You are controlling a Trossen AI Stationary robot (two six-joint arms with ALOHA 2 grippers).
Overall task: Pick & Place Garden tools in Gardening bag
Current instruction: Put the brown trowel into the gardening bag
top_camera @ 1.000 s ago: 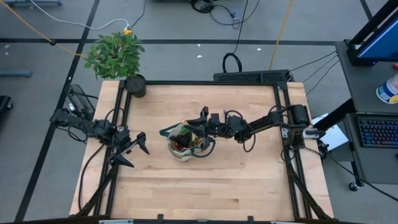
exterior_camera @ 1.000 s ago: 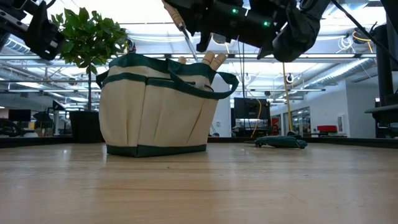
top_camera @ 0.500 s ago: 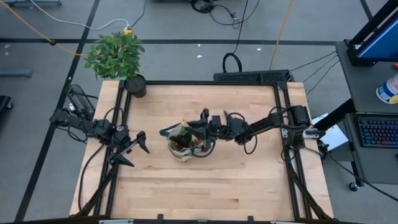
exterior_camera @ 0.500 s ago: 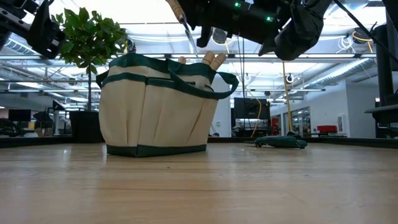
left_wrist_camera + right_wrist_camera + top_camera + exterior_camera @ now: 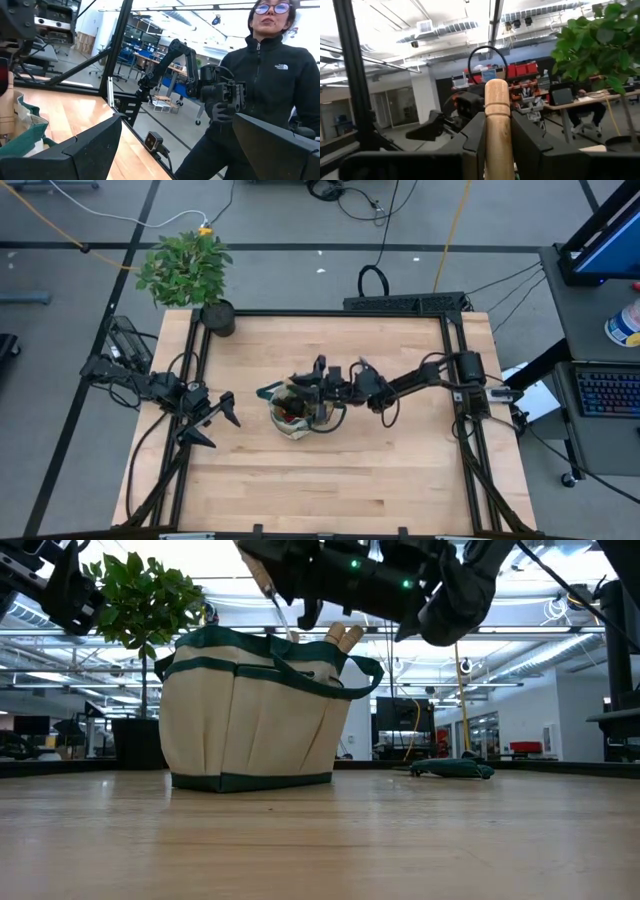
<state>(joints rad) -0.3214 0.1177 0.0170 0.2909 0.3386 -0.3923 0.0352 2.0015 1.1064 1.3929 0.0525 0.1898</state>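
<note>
The beige gardening bag [image 5: 297, 410] with dark green trim stands on its base mid-table, also in the low view [image 5: 255, 710]. Wooden tool handles [image 5: 341, 636] stick up out of its mouth. My right gripper [image 5: 318, 378] is above the bag's mouth, shut on a wooden-handled tool [image 5: 268, 585] whose metal shaft slants down toward the bag's mouth. My left gripper [image 5: 215, 420] hangs open and empty left of the bag, above the table. My right gripper pinches the tool's round wooden handle [image 5: 498, 131] between its two fingers [image 5: 473, 145], below the handle's rounded free end. The tool is lifted clear of the table, with its metal shaft [image 5: 280, 612] slanting down over the bag's rim.
A leafy potted plant [image 5: 187, 268] in a black pot [image 5: 217, 317] stands at the table's far left corner. A black frame [image 5: 448, 360] runs along the table's edges. A person [image 5: 260, 75] stands beyond the table in the left wrist view.
My right gripper has gone toward the table's left edge with the wooden-handled tool, from the bag's right rim to over the bag's mouth. The tool stays held and slanted. The bag has not moved.
</note>
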